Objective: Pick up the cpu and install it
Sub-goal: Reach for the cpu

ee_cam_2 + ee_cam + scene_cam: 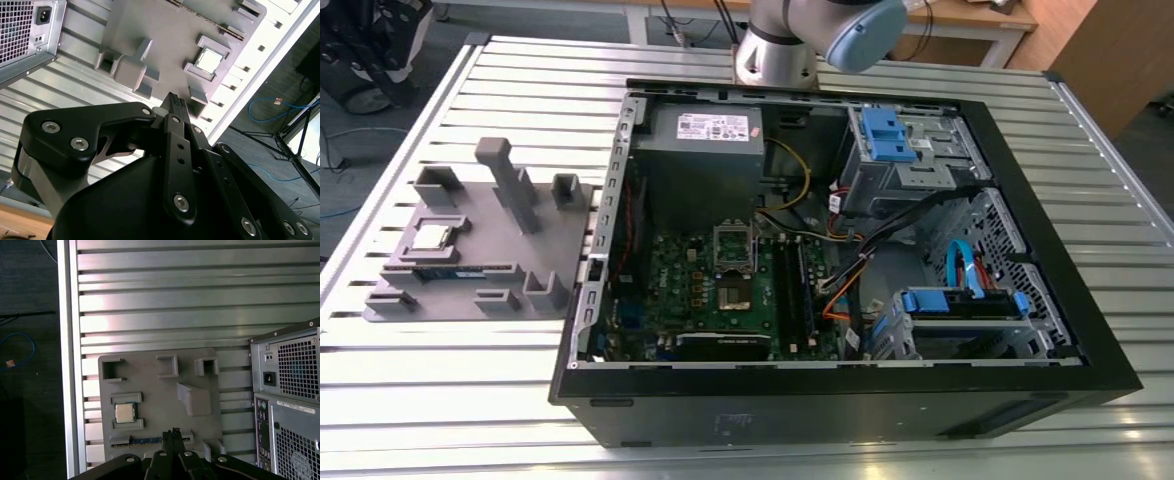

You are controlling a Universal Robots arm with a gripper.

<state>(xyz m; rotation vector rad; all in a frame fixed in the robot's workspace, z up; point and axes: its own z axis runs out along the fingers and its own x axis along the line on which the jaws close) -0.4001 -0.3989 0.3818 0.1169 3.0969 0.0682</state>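
Grey tray [150, 390] holds the cpu [124, 413] (lying flat), apart from the tool [172, 432]

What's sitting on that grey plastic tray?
A small square silver-topped cpu in a raised frame, and a long blue memory stick, partly covered by the black gripper.

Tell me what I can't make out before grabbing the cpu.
cpu corner marking: too small in the first wrist view.
Motherboard socket: contacts too small in the exterior view.
Memory stick: partly hidden by the gripper in the first wrist view.
Arm: cut off by the exterior view's top edge.
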